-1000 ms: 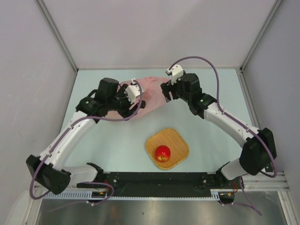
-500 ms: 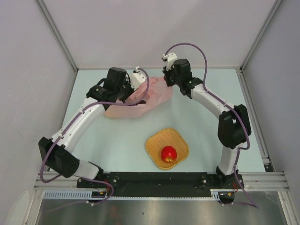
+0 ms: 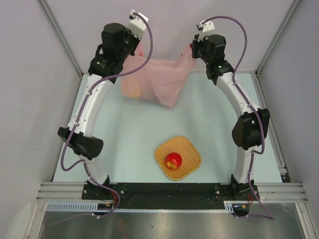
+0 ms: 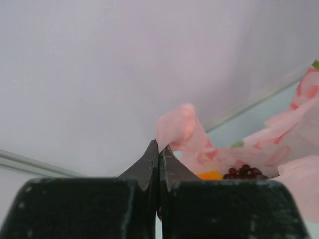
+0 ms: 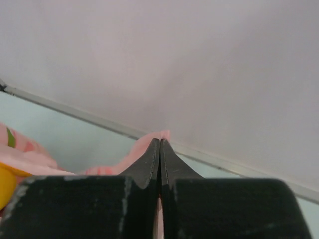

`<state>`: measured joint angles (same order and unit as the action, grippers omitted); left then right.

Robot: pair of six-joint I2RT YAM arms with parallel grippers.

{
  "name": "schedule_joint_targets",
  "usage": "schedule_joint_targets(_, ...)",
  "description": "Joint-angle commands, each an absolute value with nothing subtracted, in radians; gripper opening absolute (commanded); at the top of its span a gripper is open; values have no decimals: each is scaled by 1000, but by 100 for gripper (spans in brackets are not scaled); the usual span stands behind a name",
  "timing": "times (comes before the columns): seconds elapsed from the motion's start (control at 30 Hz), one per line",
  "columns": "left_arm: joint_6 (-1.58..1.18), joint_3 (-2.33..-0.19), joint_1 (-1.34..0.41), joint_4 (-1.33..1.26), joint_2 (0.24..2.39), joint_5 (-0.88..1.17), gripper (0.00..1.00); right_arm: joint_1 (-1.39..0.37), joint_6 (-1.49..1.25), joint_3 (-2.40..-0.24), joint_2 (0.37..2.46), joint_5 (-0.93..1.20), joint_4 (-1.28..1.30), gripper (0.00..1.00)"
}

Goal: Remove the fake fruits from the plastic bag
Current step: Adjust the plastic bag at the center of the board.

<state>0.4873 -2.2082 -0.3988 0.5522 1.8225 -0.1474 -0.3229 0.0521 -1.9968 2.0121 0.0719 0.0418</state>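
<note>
The left gripper (image 4: 158, 147) is pinching its two fingers flat together on a fold of the plastic bag (image 4: 182, 127), and pink film is puffing up just past the tips. Below and to the right of those tips, in the left wrist view, the bag is gaping and showing a dark purple grape bunch (image 4: 244, 172) with an orange-yellow fruit (image 4: 210, 175) touching its left side.

The right gripper (image 5: 159, 145) is clamping the same way, its fingers closed on a pink edge of the bag right at the tips. A yellow fruit (image 5: 5, 186) is sitting low to its left, wrapped in the film.

From above, both arms are reaching high and the bag is stretching between the two grippers and sagging beneath them. Whether its lowest corner is touching the table (image 3: 224, 124) cannot be told.

Well apart from both grippers, toward the arm bases and roughly midway between them, a red apple (image 3: 173, 161) is lying in the woven tray (image 3: 193, 152) on the table.
</note>
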Motion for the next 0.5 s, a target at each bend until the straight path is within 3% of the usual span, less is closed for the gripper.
schedule_joint_targets(0.0, 422, -2303, -432, 419, 1721, -98, 0, -295, 72, -1996, 1859, 77, -48, 0)
schedule_joint_targets(0.27, 254, -1578, -497, 379, 1398, 27, 0, -238, 173, -1556, 1583, 124, -35, 0)
schedule_joint_targets(0.47, 121, -1171, -523, 374, 1269, 153, 0, -268, 172, -1234, 1408, 212, 181, 3)
